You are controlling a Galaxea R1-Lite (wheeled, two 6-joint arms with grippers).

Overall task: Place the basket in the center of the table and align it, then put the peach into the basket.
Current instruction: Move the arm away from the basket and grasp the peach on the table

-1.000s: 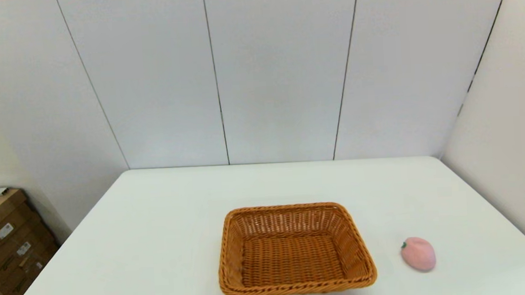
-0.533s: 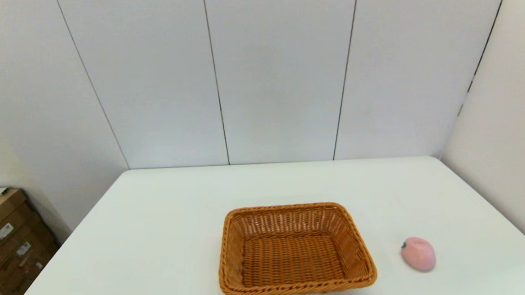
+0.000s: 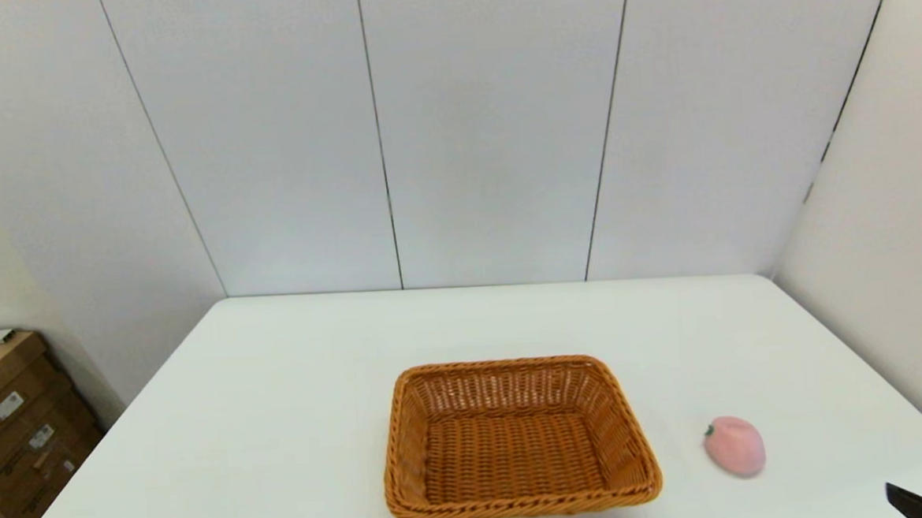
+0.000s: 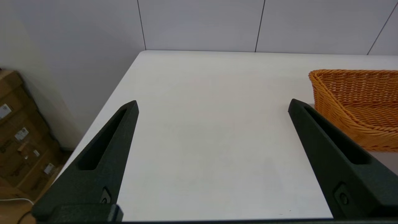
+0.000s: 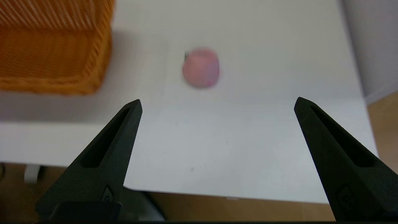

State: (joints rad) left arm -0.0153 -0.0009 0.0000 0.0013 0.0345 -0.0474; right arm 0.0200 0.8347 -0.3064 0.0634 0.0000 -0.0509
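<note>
Wicker first: the basket (image 3: 520, 439) is sitting flat on the white table (image 3: 279, 395), roughly mid-width but toward the near edge, with its sides looking square to the table edges, and it's holding nothing. The peach (image 3: 734, 446) is lying on the tabletop off to the robot's right, clearly apart from the basket and not touching it. The right gripper (image 5: 217, 104) is hovering over the near right part of the table with its 2 fingers spread wide and nothing between them, the peach lying ahead of the gap; in the head view only a dark tip of it (image 3: 920, 503) is poking in at the bottom right corner. The left gripper (image 4: 213, 104) is parked over the left side of the table, fingers also spread wide and gripping nothing, with the basket's left wall just beyond one finger. My read is the basket part is looking pretty much settled and the peach pickup is what's in hand now. Next move is probably calling for the right arm to be pushing forward and down so the fingers straddle the peach, then closing gently since it's round and could be rolling away.
</note>
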